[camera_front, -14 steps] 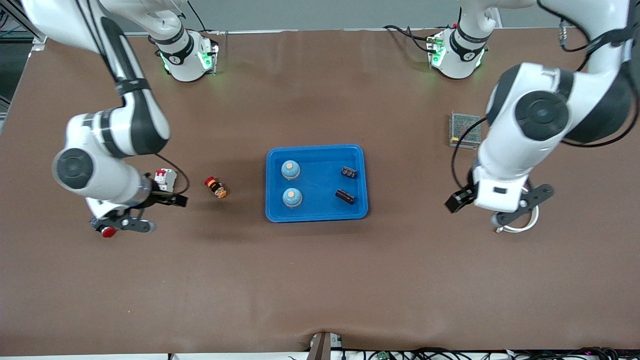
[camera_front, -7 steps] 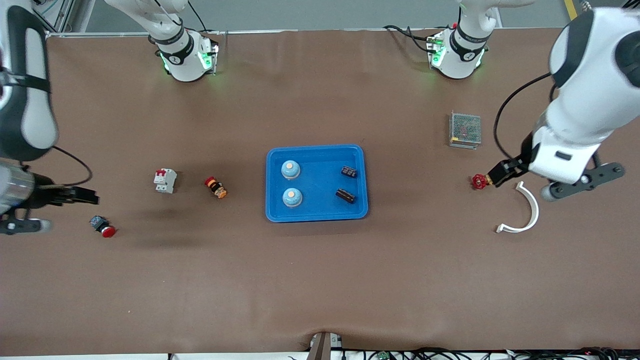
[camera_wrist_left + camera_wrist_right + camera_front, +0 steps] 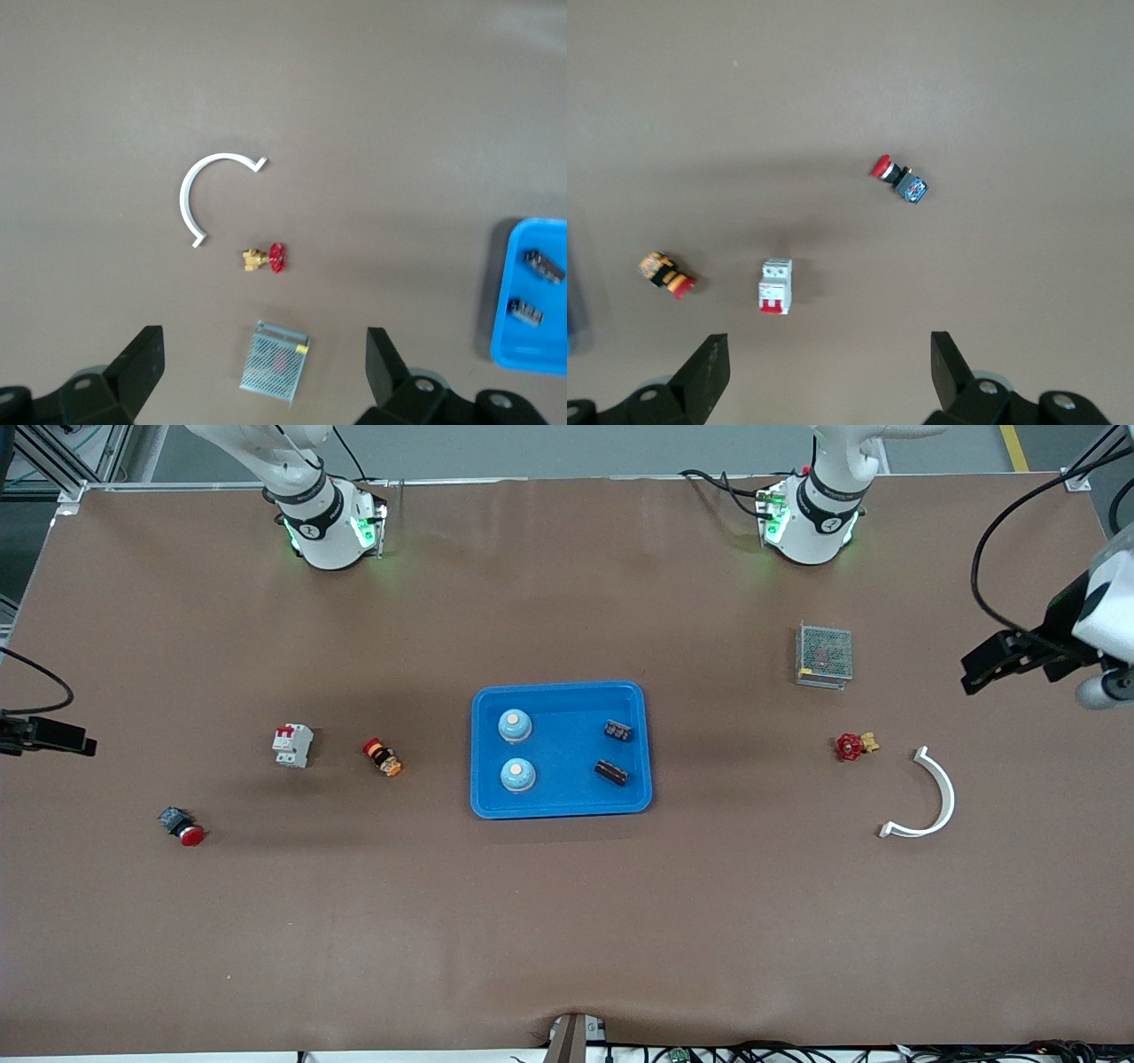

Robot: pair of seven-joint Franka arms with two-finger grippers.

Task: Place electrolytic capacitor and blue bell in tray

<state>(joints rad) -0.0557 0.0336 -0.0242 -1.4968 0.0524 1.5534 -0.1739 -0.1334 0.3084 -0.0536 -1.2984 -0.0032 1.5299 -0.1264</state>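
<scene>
Toward the right arm's end of the table, the right gripper (image 3: 826, 345) hangs high over bare surface with its fingers spread wide and nothing between them. Under it lie a red-capped push button (image 3: 182, 827), a white circuit breaker (image 3: 292, 745) and a small orange-and-red switch (image 3: 382, 757), all well apart from each other and none of them part of the task. Between the two hands sits the tray (image 3: 560, 687). It holds two blue bells (image 3: 515, 725), one nearer the front camera than the other, and two dark electrolytic capacitors (image 3: 617, 731), placed the same way toward the left arm's side of the tray. Everything the task names therefore appears to be in place, so the placing step looks finished. No capacitor or bell shows on the table outside the tray, so the next move probably calls only for both arms to park clear of it. Toward the left arm's end, the left gripper (image 3: 266, 354) hangs even higher, its fingers apart and empty. Beneath it are a grey mesh box (image 3: 824, 655), a red-handled valve (image 3: 852, 746) and a white curved clip (image 3: 943, 797). The table (image 3: 567, 921) is covered in a matte brown sheet that is slightly wrinkled. Cables run along its near edge, and a metal frame shows past the arm bases.
</scene>
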